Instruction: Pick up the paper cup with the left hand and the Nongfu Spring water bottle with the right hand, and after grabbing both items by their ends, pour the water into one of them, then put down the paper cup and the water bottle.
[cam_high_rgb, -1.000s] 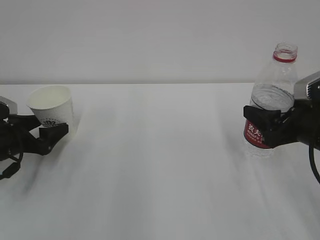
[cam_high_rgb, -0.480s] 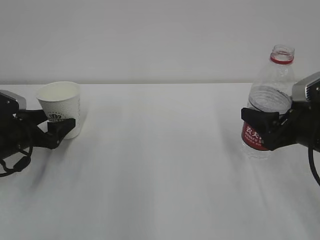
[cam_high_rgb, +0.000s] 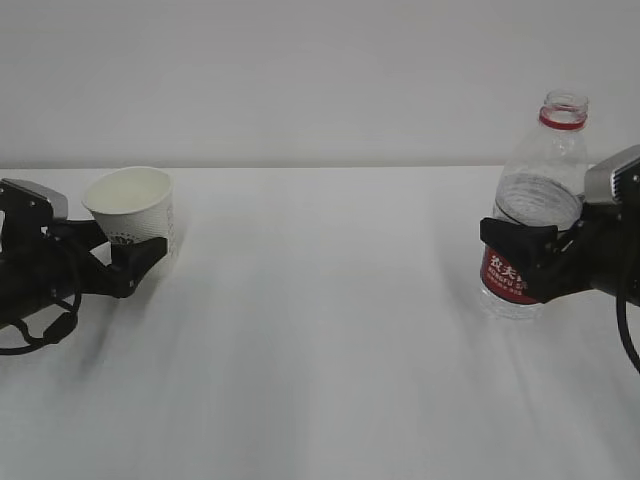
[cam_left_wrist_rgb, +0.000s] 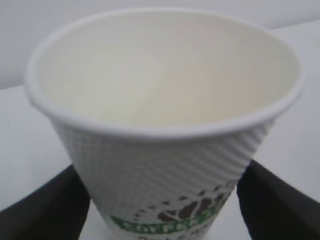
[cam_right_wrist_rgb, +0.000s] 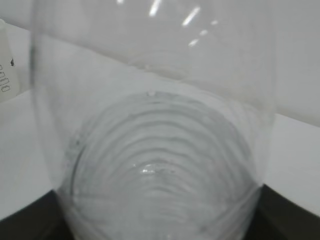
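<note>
light: bright, even | shadows: faint | glare: bottle (cam_right_wrist_rgb: 150, 100) glints | blur: soft wrist close-ups

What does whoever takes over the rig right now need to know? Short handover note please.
Left gripper: jaws either side of the paper cup; whether they grip it or only flank it is unclear. The cup is upright and looks empty in the left wrist view.
Right gripper: closed around the Nongfu Spring water bottle at its label; bottle upright, cap off, water in it.
Both sit far apart at opposite ends of the table.
Done: both things reached.
Left: bring them together, pour the water, put both down.
</note>
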